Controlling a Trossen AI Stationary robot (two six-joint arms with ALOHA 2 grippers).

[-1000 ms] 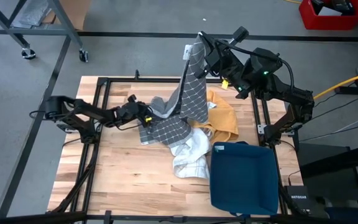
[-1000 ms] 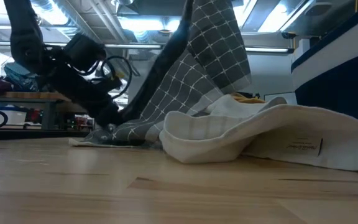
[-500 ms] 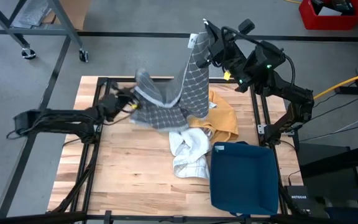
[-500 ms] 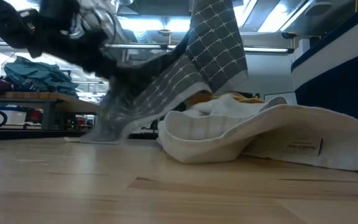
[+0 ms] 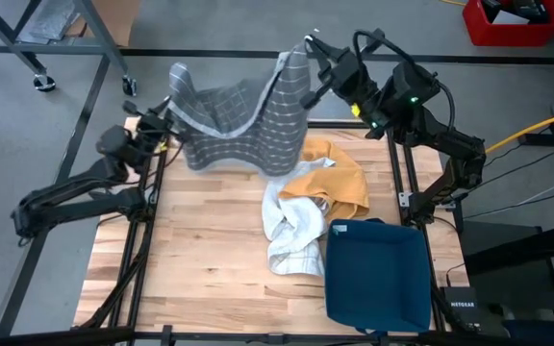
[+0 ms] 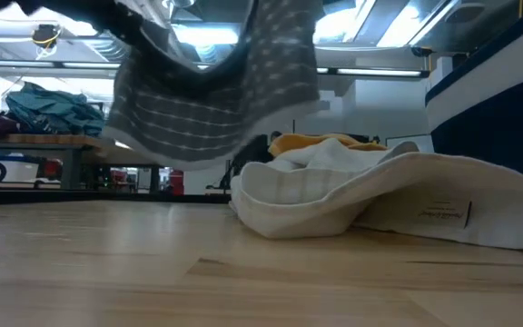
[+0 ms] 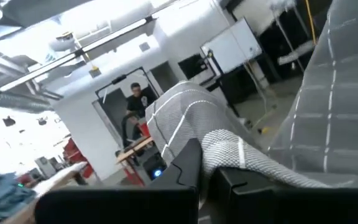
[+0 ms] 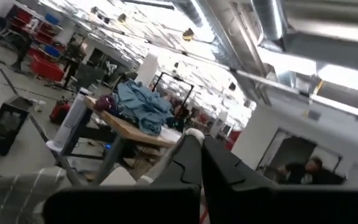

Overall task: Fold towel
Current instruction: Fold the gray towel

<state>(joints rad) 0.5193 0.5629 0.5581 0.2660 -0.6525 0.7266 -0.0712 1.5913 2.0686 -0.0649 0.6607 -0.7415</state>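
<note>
Two clamped grippers, left gripper [image 5: 164, 122] and right gripper [image 5: 308, 50], hold the grey checked towel [image 5: 234, 130] aloft.

Industrial workshop or robotics lab: grey concrete floor [image 5: 219, 29], exposed ceiling ducts [image 8: 241, 25] and strip lights [image 6: 198, 34], metal frame on casters [image 5: 41, 82] beside the wooden table [image 5: 200, 250], red bin [image 5: 513, 21], workbench piled with blue cloth [image 8: 143, 106], whiteboard [image 7: 232, 46], fan [image 8: 73, 118], people standing in background [image 7: 135, 102]
</note>
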